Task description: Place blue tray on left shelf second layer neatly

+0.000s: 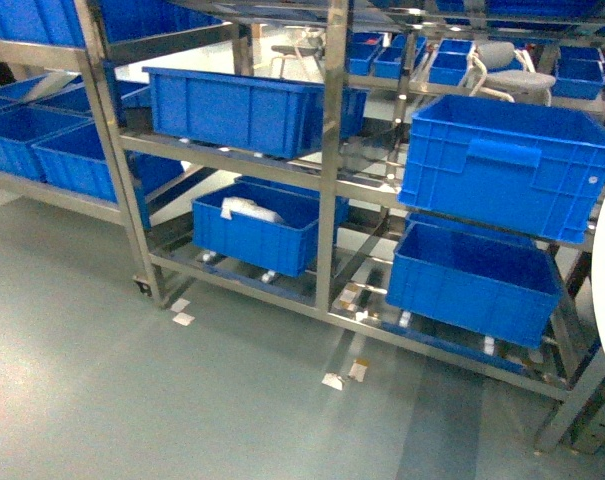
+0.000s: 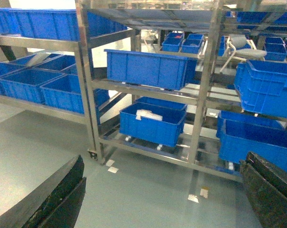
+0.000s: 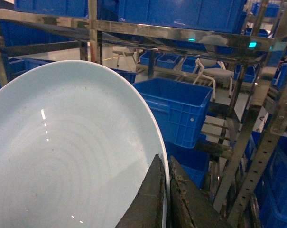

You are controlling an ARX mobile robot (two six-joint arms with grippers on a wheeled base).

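Note that the right gripper has its jaws pinching the rim of the blue tray, which fills the lower left of the right wrist frame. The left gripper jaws stand spread, holding nothing. The left shelf second layer carries a blue crate.

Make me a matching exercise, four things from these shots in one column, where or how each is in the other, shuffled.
1. blue tray
2. left hand
3. white packet
4. paper scraps

A. lying on the grey floor
B. open, holding nothing
C. inside a crate on the bottom tier
D. rim pinched by the right hand

Pairs: 1-D, 2-B, 3-C, 4-A
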